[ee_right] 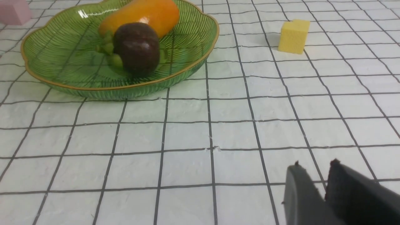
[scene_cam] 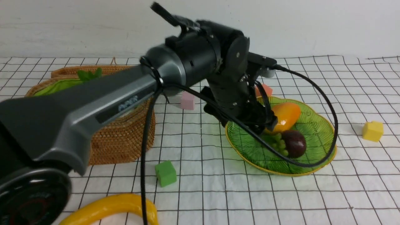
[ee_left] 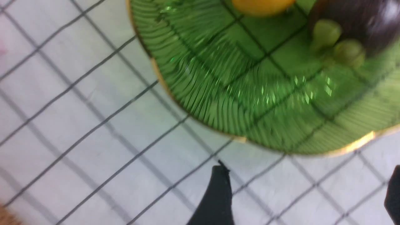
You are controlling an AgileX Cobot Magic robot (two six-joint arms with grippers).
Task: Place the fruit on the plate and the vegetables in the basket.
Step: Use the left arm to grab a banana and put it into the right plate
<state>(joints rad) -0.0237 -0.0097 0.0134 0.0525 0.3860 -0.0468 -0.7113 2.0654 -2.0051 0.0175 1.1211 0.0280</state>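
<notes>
White cloth (scene_cam: 281, 193) ruled in a black grid covers the whole work surface, lying mostly flat. A plain white wall (scene_cam: 312, 25) closes the far side.

Positions are read from the front view as a dial centred on the plate (scene_cam: 250, 147).

- The plate sits on the cloth right of centre. The mango (scene_cam: 286, 115) lies in it toward 12 o'clock. The mangosteen (scene_cam: 295, 143) touches it near the middle, calyx toward 9 o'clock.
- The banana (scene_cam: 109, 206) lies on the cloth far out at 8 o'clock, cut off by the near frame edge.
- The basket (scene_cam: 122, 137) stands at 9 o'clock, well apart from the plate. Green leaves (scene_cam: 89, 74) show above its lining; the vegetable they belong to cannot be determined, as the left arm (scene_cam: 109, 100) blocks the interior.
- Foam cubes: green cube (scene_cam: 165, 173) between 8 and 9 o'clock, pink cube (scene_cam: 187, 100) at 10, yellow cube (scene_cam: 372, 130) at 3, and what appears to be a salmon cube (scene_cam: 265, 90) just beyond the rim near 12.

The left gripper (ee_left: 307, 167) hangs above the plate's 9 o'clock rim, jaws spread wide and empty. The right gripper (ee_right: 315, 163) sits low over bare cloth, jaws a narrow slit apart with nothing between them.
</notes>
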